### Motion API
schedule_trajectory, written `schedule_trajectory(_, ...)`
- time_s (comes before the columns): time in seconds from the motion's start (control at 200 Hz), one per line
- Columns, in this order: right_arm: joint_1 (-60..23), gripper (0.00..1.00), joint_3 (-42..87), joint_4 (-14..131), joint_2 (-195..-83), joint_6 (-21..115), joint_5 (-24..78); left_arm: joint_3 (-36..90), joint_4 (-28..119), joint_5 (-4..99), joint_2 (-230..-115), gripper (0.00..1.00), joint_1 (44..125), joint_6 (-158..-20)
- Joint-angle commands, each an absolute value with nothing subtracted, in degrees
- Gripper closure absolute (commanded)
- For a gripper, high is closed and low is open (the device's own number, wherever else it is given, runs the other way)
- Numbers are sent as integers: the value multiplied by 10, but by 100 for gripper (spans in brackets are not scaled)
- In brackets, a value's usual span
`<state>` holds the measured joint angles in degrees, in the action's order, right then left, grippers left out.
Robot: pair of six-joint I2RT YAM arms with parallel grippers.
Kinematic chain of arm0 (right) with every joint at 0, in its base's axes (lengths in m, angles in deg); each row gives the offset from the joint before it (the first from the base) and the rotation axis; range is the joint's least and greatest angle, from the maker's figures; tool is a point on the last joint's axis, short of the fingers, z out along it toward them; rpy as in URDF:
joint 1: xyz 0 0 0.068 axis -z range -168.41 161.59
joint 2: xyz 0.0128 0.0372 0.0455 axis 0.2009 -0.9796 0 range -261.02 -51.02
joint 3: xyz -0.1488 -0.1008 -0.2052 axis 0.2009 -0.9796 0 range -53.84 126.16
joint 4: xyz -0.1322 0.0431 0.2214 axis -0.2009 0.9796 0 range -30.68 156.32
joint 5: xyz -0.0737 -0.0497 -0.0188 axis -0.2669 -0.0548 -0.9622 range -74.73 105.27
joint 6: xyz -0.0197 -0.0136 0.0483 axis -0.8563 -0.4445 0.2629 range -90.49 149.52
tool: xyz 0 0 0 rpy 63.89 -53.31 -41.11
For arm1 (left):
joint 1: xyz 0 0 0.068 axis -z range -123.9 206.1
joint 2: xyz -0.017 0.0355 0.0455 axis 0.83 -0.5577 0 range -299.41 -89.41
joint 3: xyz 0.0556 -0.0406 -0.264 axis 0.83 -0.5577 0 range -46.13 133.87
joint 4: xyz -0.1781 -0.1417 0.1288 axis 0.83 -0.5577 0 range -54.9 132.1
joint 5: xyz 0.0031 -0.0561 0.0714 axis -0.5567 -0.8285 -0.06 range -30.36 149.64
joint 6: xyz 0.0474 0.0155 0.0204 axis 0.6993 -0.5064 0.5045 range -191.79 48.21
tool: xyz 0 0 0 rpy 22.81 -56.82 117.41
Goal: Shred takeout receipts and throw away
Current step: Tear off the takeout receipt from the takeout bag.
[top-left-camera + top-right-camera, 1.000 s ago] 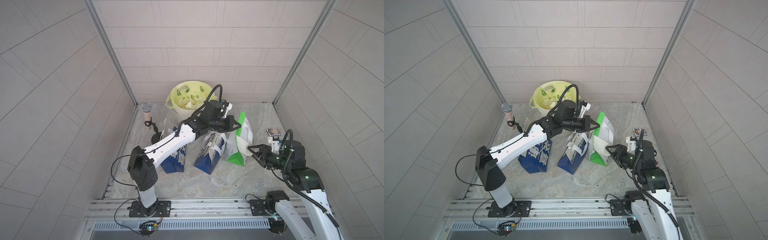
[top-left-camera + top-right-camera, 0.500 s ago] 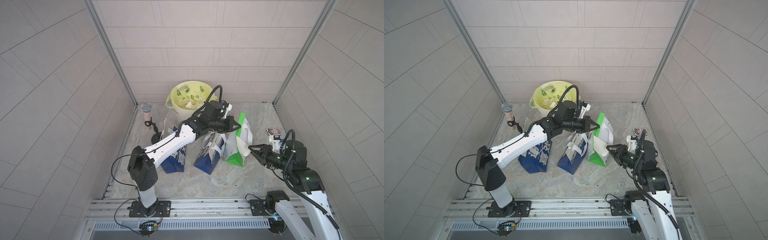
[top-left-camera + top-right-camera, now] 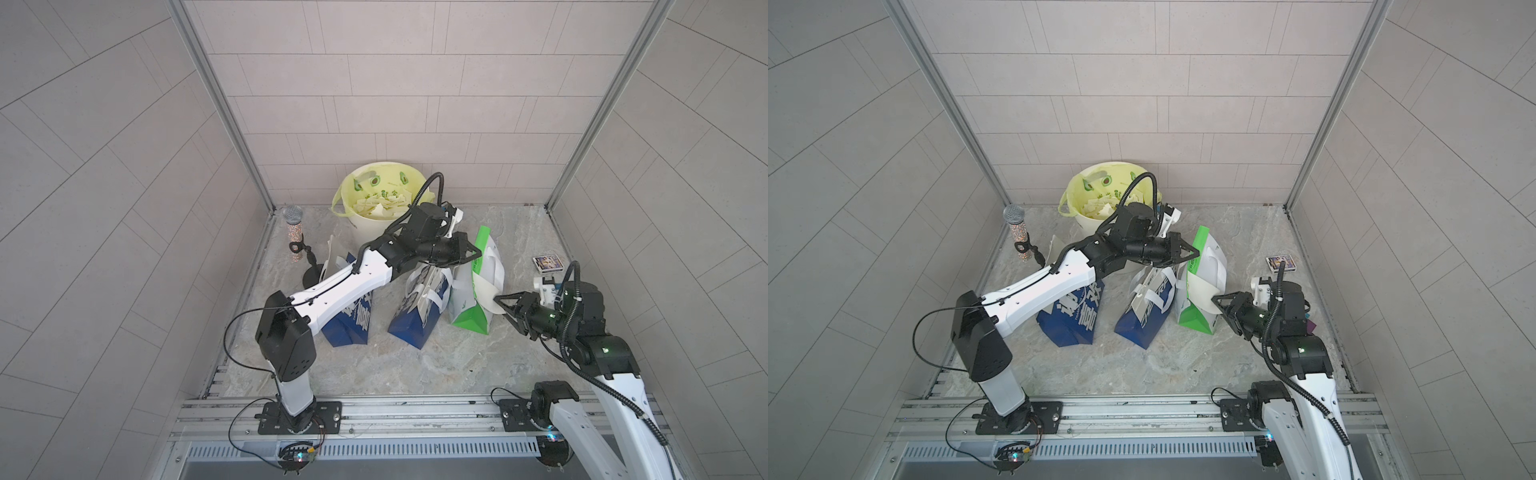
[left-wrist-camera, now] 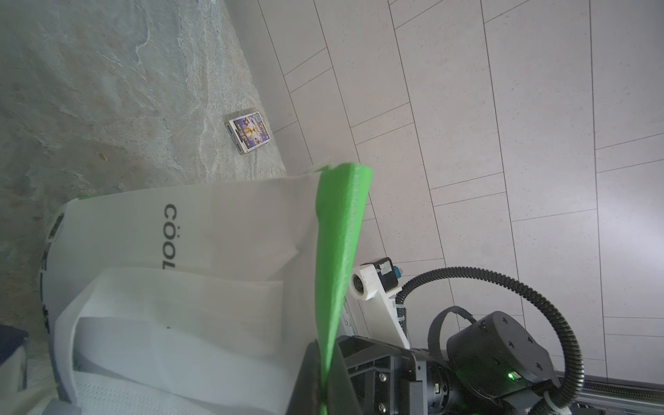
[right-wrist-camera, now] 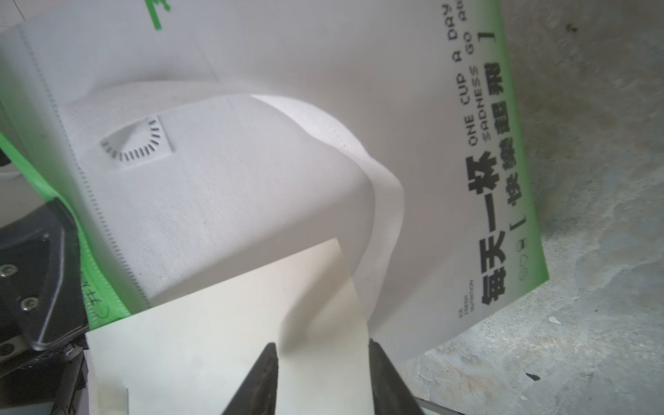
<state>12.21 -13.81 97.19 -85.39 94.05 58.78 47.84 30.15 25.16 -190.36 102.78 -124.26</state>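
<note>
Had my left gripper (image 4: pixel 325 359) pinching the green bag (image 4: pixel 215 222) to steady it, I guess, right gripper (image 5: pixel 325 355) spread at the receipt (image 5: pixel 222 330).

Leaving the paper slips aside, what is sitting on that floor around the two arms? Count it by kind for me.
Blue bags: 2
Green-and-white bag: 1
Lined bin: 1
Microphone: 1
Small printed box: 1
Total: 6

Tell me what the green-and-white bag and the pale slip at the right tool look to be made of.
The green-and-white bag: likely non-woven fabric, matte; fine embossed grain and dotted pressed seams show. The pale slip: probably thin paper, smooth, cream-white; it curls without creasing and shows no weave.
</note>
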Motion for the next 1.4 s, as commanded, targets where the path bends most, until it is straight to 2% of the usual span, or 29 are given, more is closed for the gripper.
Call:
schedule_trajectory(0.0, 127, 60, -148, 950, -843, 969, 595, 470, 356, 251, -1904, 100, 1027, -1260)
schedule_trajectory(0.15, 129, 70, -154, 933, -831, 985, 597, 463, 358, 255, -1902, 100, 1027, -1263)
schedule_trajectory(0.28, 131, 83, -152, 926, -825, 989, 599, 462, 358, 258, -1905, 100, 1028, -1264)
schedule_trajectory(0.495, 132, 100, -151, 925, -819, 990, 601, 464, 358, 259, -1906, 100, 1028, -1264)
schedule_trajectory(0.876, 133, 100, -47, 915, -806, 904, 597, 505, 302, 262, -1935, 100, 1028, -1210)
schedule_trajectory(1.391, 133, 100, -23, 634, -826, 937, 758, 530, 238, 275, -1963, 100, 1028, -1157)
